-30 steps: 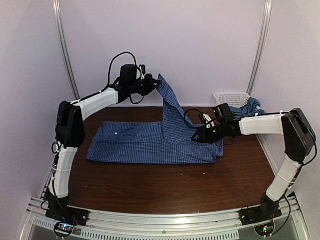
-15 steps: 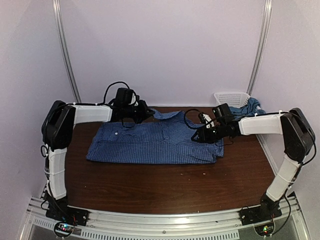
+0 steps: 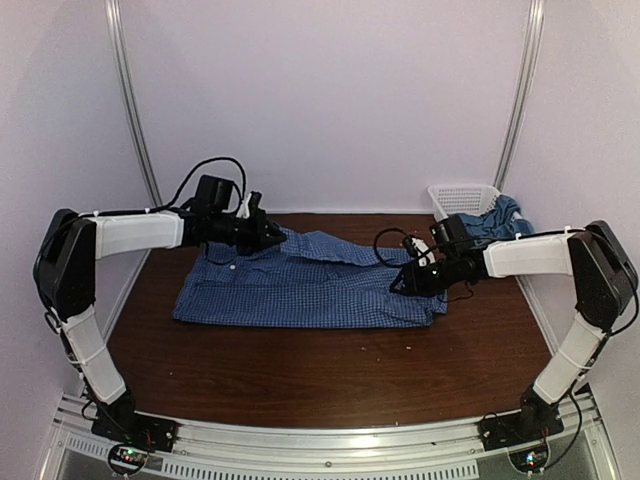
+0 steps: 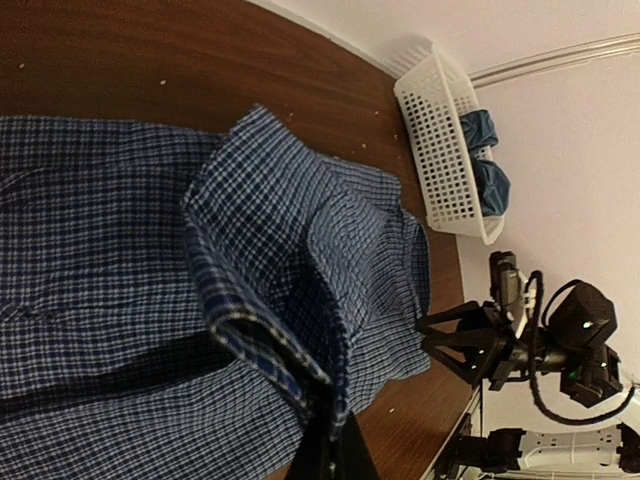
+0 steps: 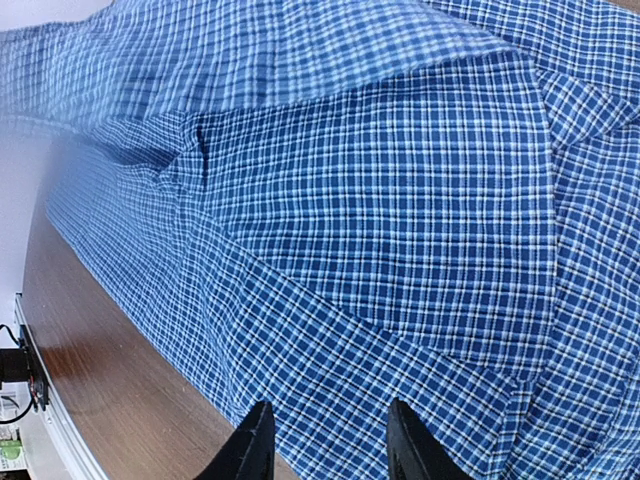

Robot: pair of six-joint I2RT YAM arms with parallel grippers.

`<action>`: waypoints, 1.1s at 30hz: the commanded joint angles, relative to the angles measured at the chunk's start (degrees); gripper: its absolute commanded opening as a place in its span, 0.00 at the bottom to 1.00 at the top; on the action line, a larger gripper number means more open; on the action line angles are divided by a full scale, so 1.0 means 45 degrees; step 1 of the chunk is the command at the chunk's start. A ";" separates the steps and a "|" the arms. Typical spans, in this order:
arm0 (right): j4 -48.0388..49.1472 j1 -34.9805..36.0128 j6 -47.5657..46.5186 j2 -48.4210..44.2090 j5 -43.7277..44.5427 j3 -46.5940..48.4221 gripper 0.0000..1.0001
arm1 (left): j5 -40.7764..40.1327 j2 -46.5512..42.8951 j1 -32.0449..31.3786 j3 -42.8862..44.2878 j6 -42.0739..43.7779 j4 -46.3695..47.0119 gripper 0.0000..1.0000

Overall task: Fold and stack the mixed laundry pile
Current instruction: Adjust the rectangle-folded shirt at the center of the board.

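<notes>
Dark brown wooden table (image 3: 300, 380) bearing the blue-and-white fine-checked collared button shirt (image 3: 300, 290), spread flat at its centre with the long axis running 9 to 3 o'clock in the overhead view. At 2 o'clock from the shirt, the white plastic lattice basket (image 3: 460, 197) holds the plain teal-blue t-shirt (image 3: 503, 214), largely hidden by the basket wall. The left hand (image 3: 272, 236), at the shirt's 11 o'clock edge, is clamped tight on a raised flap of checked cloth lying toward 3 o'clock; whether it is sleeve or front panel cannot be told. The right hand (image 3: 398, 284), at the 3 o'clock end, stands partly open over the cloth, gripping nothing; contact cannot be judged. The coming fold probably carries the flap toward 6 o'clock, the left hand being nearer.
</notes>
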 commanded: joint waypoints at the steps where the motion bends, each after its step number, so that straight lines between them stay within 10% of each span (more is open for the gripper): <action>1: -0.0213 -0.0153 -0.0181 -0.0578 0.0397 -0.0124 0.39 | 0.0836 -0.0461 0.0976 -0.1376 0.1838 -0.1376 0.00; 31: -0.0398 -0.0149 -0.0036 -0.0008 0.0155 0.0342 0.39 | -0.2645 0.0422 0.2515 -0.1265 0.5177 -0.4972 0.00; 33: -0.0474 -0.0089 -0.0018 0.0036 0.0135 0.0470 0.39 | -0.3373 0.0344 0.2515 -0.1206 0.5316 -0.5264 0.11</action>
